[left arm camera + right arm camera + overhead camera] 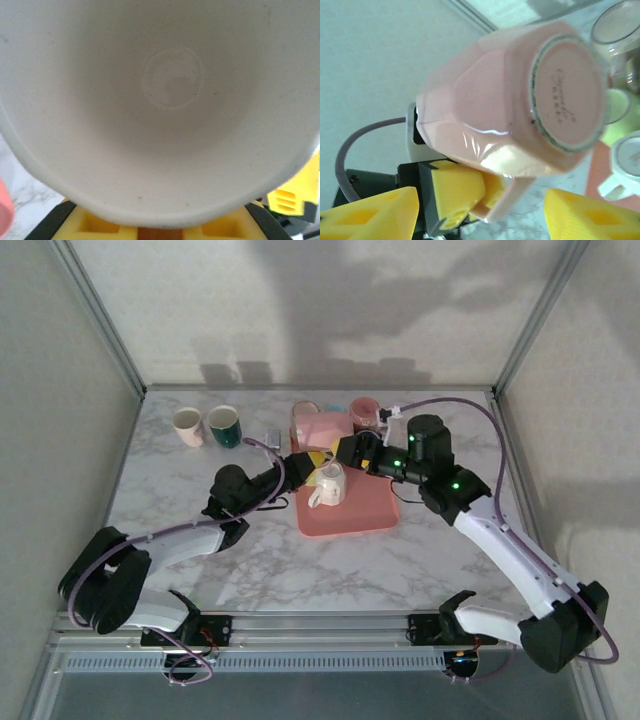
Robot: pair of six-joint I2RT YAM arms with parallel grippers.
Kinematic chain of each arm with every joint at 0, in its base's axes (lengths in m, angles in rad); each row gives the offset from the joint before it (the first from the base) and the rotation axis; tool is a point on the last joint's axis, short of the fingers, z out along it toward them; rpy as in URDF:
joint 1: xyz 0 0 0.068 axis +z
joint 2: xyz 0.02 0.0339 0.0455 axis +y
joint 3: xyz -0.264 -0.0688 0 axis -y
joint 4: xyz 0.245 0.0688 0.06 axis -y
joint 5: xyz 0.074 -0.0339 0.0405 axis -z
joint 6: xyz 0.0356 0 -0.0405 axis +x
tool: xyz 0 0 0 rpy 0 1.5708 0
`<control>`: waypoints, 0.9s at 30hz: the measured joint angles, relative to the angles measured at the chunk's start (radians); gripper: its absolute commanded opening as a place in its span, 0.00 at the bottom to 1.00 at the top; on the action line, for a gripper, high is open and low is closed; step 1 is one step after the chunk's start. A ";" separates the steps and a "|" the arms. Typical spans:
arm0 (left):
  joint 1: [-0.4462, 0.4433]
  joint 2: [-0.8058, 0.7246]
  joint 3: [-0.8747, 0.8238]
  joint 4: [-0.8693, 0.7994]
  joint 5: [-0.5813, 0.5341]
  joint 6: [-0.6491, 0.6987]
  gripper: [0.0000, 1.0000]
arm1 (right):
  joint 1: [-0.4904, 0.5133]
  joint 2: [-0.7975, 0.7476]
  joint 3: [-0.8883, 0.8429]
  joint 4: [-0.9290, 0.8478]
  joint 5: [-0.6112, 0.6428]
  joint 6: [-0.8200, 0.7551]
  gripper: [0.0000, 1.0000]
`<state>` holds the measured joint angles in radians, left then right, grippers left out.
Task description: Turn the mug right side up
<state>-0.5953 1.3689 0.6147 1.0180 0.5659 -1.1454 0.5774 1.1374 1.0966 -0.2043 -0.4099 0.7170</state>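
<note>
While right gripper gapes beside pink mug, left gripper, opening unclear

A grey-veined marble table lies in soft light. Behind the table rises a pale back wall crossed by blurred shadows. 2 pale side panels flank the table, with 2 aluminium posts at its far corners and a metal rail along its near edge.
</note>
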 measured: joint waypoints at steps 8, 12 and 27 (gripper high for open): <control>0.002 -0.127 0.076 -0.378 -0.086 0.185 0.00 | -0.006 -0.078 0.023 -0.217 0.180 -0.166 0.68; 0.008 -0.169 0.151 -0.625 -0.169 0.288 0.00 | -0.006 -0.043 0.065 -0.349 0.256 -0.236 0.68; 0.088 -0.003 0.545 -1.458 -0.637 0.552 0.00 | -0.006 0.150 0.166 -0.567 0.351 -0.352 0.67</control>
<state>-0.5072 1.3659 1.1599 -0.4404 -0.0715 -0.5930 0.5716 1.2869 1.2629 -0.7712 -0.0586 0.3653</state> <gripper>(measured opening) 0.166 0.674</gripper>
